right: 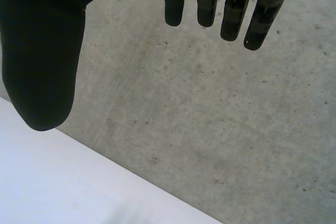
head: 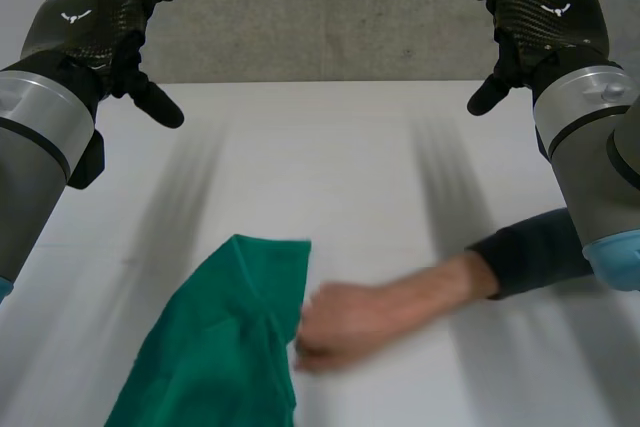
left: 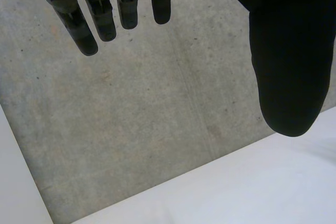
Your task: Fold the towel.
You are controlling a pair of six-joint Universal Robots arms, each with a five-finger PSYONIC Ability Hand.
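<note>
A green towel (head: pixel 222 347) lies crumpled on the white table (head: pixel 330 167) near its front edge, left of the middle. A person's hand (head: pixel 345 322) is moving over the table by the towel's right edge. My left hand (head: pixel 100 27) is raised high over the table's far left, open, fingers (left: pixel 86 32) straight and thumb (left: pixel 289 66) apart, holding nothing. My right hand (head: pixel 535 22) is raised over the far right, also open, with fingers (right: pixel 236 17) straight, thumb (right: pixel 44 61) spread and nothing in it. Both hands are well clear of the towel.
The person's forearm (head: pixel 440 287), in a dark sleeve (head: pixel 535 252), reaches in from the right under my right arm. Beyond the table's far edge (left: pixel 173 182) rises a grey concrete wall (head: pixel 320 7).
</note>
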